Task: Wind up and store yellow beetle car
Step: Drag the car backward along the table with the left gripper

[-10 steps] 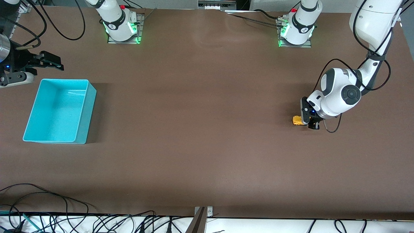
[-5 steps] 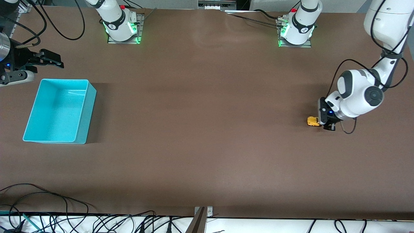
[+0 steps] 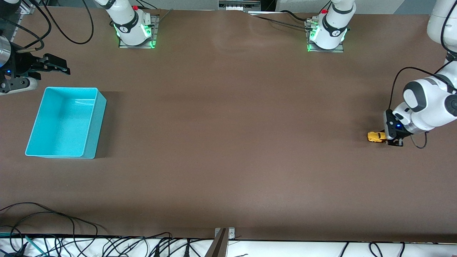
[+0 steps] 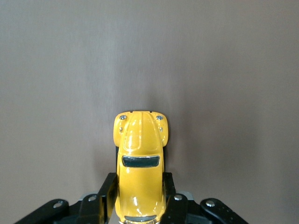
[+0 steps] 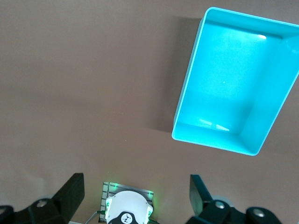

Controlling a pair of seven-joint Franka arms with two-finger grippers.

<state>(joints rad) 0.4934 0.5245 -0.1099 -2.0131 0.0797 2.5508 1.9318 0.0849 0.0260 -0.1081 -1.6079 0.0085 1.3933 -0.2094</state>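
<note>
**Left gripper held the yellow beetle car at the left arm's end of the table**

The left gripper (image 3: 392, 139) was down at the table (image 3: 228, 142), close to the left arm's end of it. Its fingers (image 4: 108, 192) were closed on the rear part of the yellow beetle car (image 3: 376, 136), one finger on each side of the body. In the left wrist view the car (image 4: 139, 165) pointed away from the gripper (image 4: 139, 205), with its rounded hood, two small headlights and a dark window visible from above. The car seemed to sit low on the brown table surface, but I could not tell if its wheels touched it.

The right gripper (image 3: 53, 66) waited near the right arm's end of the table, up in the air just beside the turquoise bin (image 3: 91, 142). Its fingers (image 5: 70, 193) stood wide apart and held nothing. In the right wrist view the bin (image 5: 187, 107) showed nothing inside it.

The bin and the car were well apart, at the two ends of the table.
</note>
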